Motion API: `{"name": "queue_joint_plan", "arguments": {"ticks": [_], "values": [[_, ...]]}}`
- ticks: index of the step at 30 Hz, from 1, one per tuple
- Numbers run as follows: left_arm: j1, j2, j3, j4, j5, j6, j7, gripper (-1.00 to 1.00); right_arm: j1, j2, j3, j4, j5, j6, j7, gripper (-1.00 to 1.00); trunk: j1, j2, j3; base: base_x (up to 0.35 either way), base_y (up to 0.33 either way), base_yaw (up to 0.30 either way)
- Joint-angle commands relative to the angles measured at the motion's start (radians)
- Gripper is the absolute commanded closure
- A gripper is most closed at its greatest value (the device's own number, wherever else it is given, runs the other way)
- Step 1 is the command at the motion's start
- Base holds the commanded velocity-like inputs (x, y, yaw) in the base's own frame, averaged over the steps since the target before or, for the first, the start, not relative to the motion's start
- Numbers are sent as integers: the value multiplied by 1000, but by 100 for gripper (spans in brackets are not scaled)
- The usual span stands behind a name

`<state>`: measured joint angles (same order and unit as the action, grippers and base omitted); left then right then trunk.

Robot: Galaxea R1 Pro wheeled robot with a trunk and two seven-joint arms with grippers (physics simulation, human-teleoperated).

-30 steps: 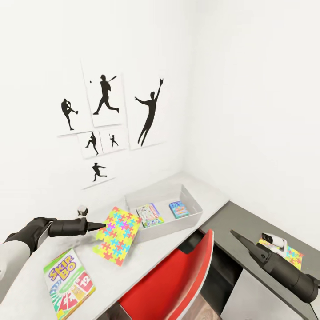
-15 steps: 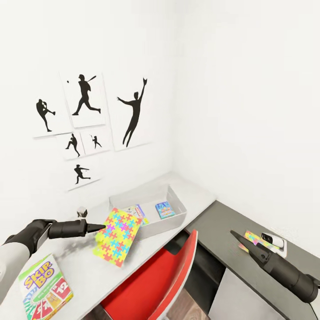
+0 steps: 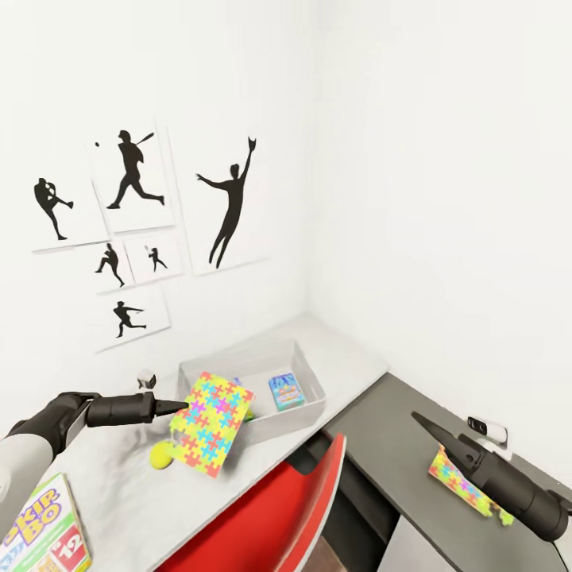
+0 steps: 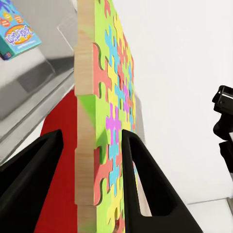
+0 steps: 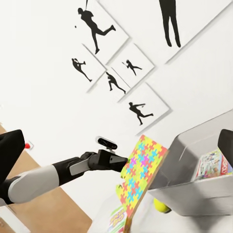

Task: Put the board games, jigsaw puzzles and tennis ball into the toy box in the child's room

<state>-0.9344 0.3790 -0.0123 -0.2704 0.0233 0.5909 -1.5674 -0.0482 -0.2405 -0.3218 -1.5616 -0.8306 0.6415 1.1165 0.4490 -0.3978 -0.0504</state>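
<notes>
White walls with baseball silhouette prints (image 3: 131,171) back your white table (image 3: 349,357). Your grey toy box (image 3: 310,401) holds two board games (image 3: 286,391). "SKIP BO" labels the board game (image 3: 40,536) at the table's near edge. Your left gripper (image 3: 181,407) pinches the colourful jigsaw puzzle (image 3: 210,421) upright, jaws closed on its edge, near the box. Whether your right gripper's (image 3: 419,419) jaws are parted can't be told. Beside the puzzle lies the tennis ball (image 3: 161,456).
</notes>
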Motion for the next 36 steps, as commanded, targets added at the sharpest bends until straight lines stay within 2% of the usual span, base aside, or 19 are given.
{"name": "queue_joint_plan", "arguments": {"ticks": [1,9,17,23,36], "values": [[-1,0,-2,0,1,9,-3,100,0,0,0,0,-5,7,0,-100,1,-2,-2,212,-130,283],[-1,0,-2,0,1,9,-3,100,0,0,0,0,-5,7,0,-100,1,-2,-2,179,-67,260],[0,0,-2,0,1,9,-3,100,0,0,0,0,-6,7,0,-100,1,-2,-2,175,-70,47],[0,0,-2,0,1,9,-3,100,0,0,0,0,-6,6,2,-100,1,-2,0,149,-53,200],[4,0,0,0,3,9,-3,100,0,1,0,0,-6,6,3,-100,1,-2,1,32,-12,24]]}}
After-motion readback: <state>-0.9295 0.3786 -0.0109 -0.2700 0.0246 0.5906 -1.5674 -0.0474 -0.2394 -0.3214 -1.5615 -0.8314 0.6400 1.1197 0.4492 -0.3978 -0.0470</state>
